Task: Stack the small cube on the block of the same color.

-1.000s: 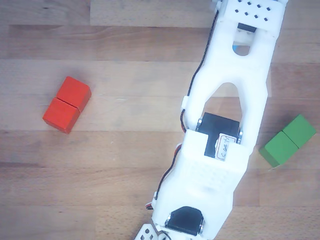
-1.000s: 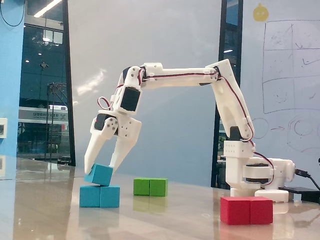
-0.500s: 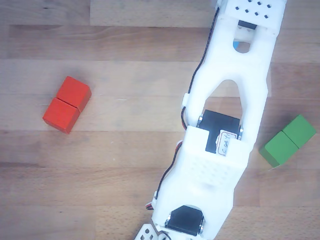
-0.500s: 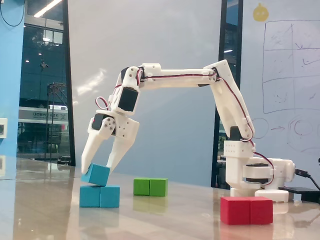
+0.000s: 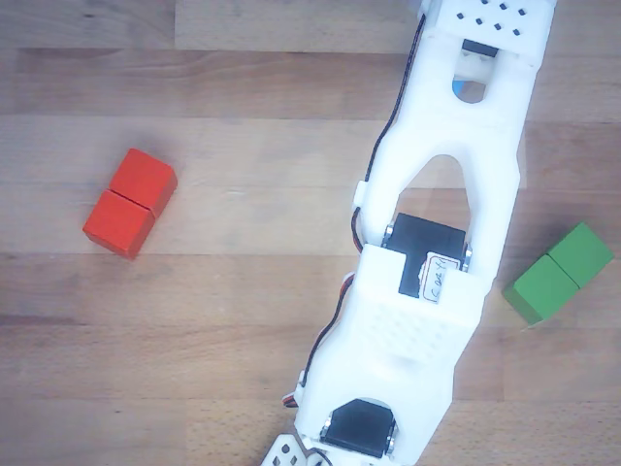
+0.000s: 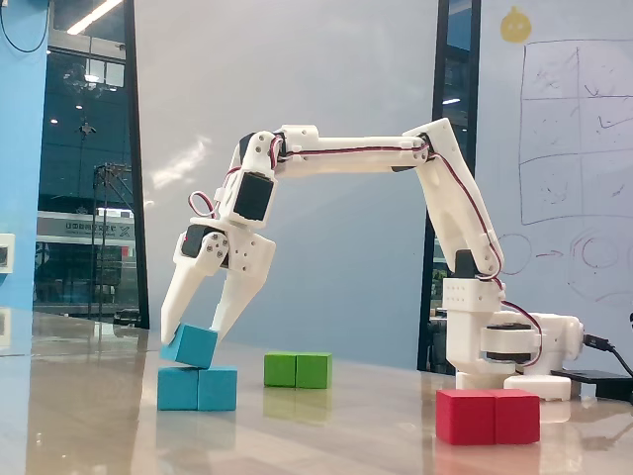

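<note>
In the fixed view the small cube (image 6: 191, 345) is light blue and tilted. Its lower corner rests on the right half of the block of the same color (image 6: 198, 388), which lies flat on the table. My gripper (image 6: 194, 333) reaches down from above, its two white fingers pressing the cube's left and right sides, shut on it. In the other view, looking down from above, the white arm (image 5: 437, 243) hides the gripper, the cube and the blue block.
A green two-cube block (image 6: 298, 370) (image 5: 558, 272) lies behind and to the right of the blue one. A red two-cube block (image 6: 488, 416) (image 5: 129, 202) sits near the front. The arm's base (image 6: 509, 346) stands at the right.
Over the last second the gripper shifted slightly left with the small cube, which stays tilted on the blue block. Hardly anything differs in the last half second.
</note>
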Robot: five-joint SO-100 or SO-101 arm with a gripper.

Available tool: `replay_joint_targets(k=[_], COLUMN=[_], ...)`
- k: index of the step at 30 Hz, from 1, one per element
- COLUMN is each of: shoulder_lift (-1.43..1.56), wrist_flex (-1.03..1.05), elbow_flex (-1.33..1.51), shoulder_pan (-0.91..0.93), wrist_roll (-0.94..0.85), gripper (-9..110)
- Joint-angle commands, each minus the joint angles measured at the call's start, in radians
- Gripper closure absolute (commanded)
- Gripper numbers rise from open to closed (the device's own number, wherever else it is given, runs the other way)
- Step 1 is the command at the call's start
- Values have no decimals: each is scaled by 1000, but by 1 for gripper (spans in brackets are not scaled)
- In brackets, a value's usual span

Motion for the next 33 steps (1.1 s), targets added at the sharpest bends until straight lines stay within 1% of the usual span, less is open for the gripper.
replay_joint_targets(k=[1,5,8,33], shoulder_lift=[-6,-6,-6,2], wrist_flex=[-2,-2,-2,-17], elbow_flex=[-6,-6,-6,-6], shoulder_pan=[-2,0,-2,20], wrist_roll=[-9,-9,-9,-9], gripper=[88,81,78,78])
